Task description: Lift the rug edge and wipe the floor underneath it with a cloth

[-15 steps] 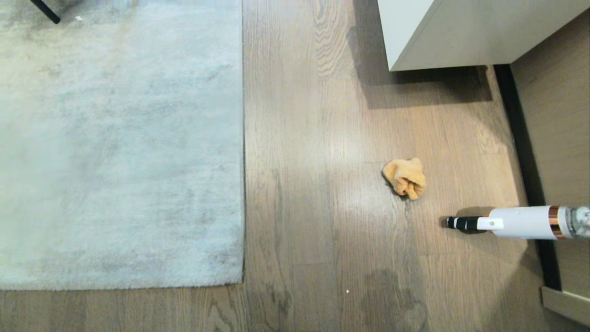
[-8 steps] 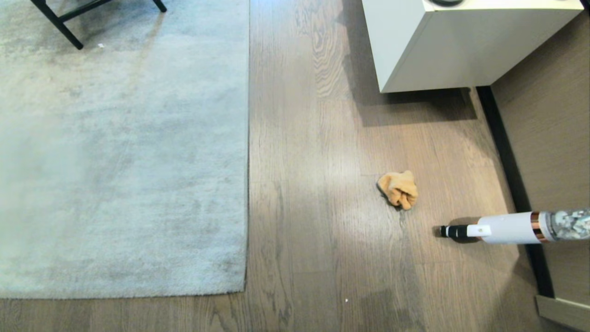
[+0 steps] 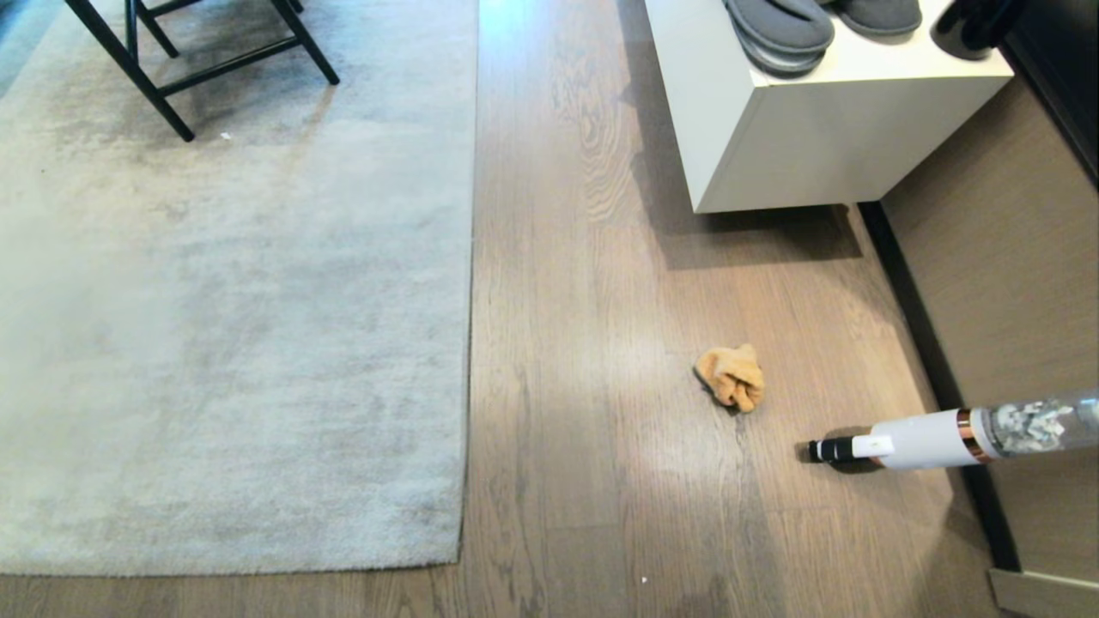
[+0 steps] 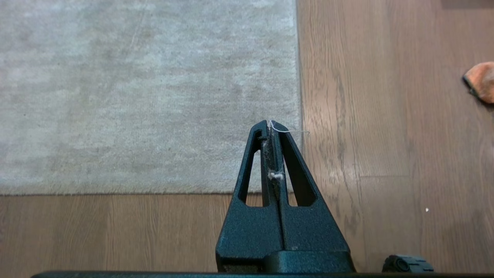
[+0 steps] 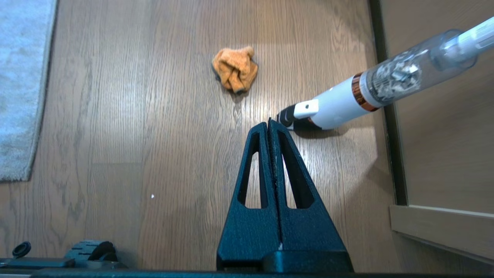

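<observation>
While both arms hang idle above floor [image 3: 584,343]: left gripper [image 4: 271,124] fingers pressed together, empty, lint and thread stuck between them, tips over rug edge [image 4: 299,96] near square corner. Right gripper [image 5: 269,122] fingers together too, holding nothing. Cloth [image 5: 235,69] crumpled, orange face up, on bare planks beyond right fingers, well apart from rug [image 3: 232,343]. Handheld vacuum [image 5: 347,101] nozzle just beside right fingertips. Grey slippers [image 3: 781,30] on white cabinet [image 3: 798,137].
</observation>
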Available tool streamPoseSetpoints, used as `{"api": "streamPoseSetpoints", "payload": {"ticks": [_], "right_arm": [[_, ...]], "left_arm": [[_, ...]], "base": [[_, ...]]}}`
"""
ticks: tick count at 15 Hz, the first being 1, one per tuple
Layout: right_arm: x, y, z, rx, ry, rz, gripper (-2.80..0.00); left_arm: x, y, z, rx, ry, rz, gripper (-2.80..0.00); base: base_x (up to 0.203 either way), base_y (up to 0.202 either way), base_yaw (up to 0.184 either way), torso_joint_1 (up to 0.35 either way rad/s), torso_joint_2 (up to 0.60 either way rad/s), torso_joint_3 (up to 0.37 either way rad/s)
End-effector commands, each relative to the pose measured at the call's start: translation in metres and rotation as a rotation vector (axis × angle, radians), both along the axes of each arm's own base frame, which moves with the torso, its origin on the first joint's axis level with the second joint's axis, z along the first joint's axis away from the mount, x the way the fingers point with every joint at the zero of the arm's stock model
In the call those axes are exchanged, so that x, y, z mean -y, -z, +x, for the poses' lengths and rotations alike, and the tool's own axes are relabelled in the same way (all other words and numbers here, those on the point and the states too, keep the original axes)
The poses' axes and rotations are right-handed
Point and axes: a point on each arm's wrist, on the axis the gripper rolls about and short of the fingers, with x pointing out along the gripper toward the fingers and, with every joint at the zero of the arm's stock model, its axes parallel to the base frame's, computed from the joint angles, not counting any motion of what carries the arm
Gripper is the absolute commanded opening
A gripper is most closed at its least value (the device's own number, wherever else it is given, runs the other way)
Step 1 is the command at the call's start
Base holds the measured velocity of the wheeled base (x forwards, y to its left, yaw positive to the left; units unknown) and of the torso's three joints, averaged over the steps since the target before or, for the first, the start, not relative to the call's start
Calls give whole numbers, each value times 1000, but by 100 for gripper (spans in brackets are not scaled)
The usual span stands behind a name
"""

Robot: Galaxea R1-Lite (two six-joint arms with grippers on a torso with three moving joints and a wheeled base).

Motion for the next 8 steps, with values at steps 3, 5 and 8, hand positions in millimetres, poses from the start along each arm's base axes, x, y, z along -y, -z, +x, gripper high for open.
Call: {"api": "streamPoseSetpoints", "payload": {"ticks": [3, 5, 8], "right_arm": [[0, 0, 0, -1, -1, -1, -280], [0, 0, 0, -1, -1, -2, -280], [0, 0, 0, -1, -1, -1, -280]], "left_arm": [[0, 0, 0, 0, -1, 0, -280], [0, 0, 0, 0, -1, -1, -280], [0, 0, 0, 0, -1, -1, -280]], "base": [[0, 0, 0, 1, 3, 199], [0, 0, 0, 4, 1, 204], [0, 0, 0, 3, 0, 200]]}}
